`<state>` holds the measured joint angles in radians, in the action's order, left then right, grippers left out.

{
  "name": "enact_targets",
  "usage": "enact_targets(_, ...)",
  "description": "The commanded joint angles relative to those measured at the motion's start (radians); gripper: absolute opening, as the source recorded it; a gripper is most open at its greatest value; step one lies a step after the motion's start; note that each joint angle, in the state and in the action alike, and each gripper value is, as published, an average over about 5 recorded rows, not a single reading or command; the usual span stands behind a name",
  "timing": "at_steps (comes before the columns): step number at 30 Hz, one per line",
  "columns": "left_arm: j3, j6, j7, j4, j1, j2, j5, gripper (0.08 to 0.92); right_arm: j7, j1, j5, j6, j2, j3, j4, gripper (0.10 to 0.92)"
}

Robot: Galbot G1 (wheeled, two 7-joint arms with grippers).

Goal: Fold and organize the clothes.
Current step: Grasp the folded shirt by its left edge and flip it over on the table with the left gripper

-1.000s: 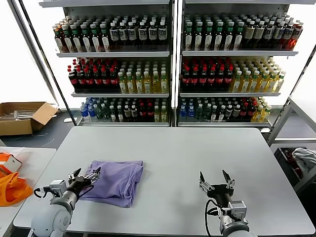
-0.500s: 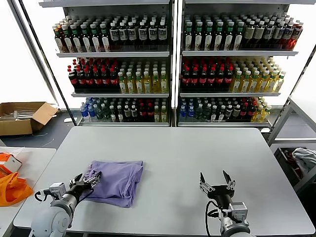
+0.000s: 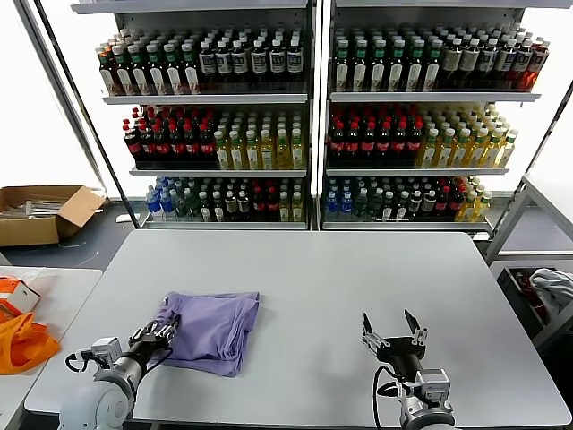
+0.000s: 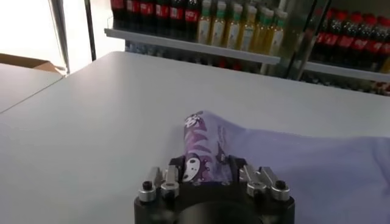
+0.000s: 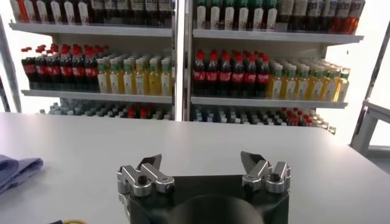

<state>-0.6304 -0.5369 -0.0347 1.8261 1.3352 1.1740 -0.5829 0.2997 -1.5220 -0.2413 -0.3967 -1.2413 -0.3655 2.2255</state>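
Left pincer (image 4: 204, 173) pinches the folded lavender T-shirt's (image 3: 215, 327) near-left edge

You have a pale grey table (image 3: 322, 269) with rounded corners, standing in front of the stocked drink shelves. One folded lavender T-shirt (image 3: 210, 327) lies flat on its near left part, near the front edge; in the left wrist view the corner at the left edge is lifted off the surface, showing dark purple print. Nothing else rests directly on the top.
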Motion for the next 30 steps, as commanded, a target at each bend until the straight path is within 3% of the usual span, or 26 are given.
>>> enact_targets(1, -0.004, -0.002, -0.002, 0.005, 0.008, 0.004, -0.003, 0.464, -0.001, 0.000, -0.001, 0.001, 0.002, 0.000, 0.002, 0.823)
enact_targets(9, -0.047, 0.013, -0.012, 0.026, 0.014, 0.000, -0.004, 0.221, 0.000, 0.003, -0.002, 0.000, 0.008, 0.000, 0.005, 0.823)
enact_targets(14, -0.166, 0.009, -0.023, 0.037, 0.007, -0.062, -0.066, 0.120, 0.000, 0.015, -0.004, -0.002, 0.014, 0.003, 0.001, 0.823)
enact_targets(25, -0.459, 0.011, -0.011, 0.012, -0.016, -0.354, -0.097, 0.118, -0.001, 0.043, -0.009, 0.000, 0.009, 0.021, -0.023, 0.823)
enact_targets(30, -0.427, 0.008, 0.009, 0.102, 0.002, -0.380, -0.040, 0.118, -0.001, 0.044, -0.010, 0.004, 0.004, 0.021, -0.031, 0.823)
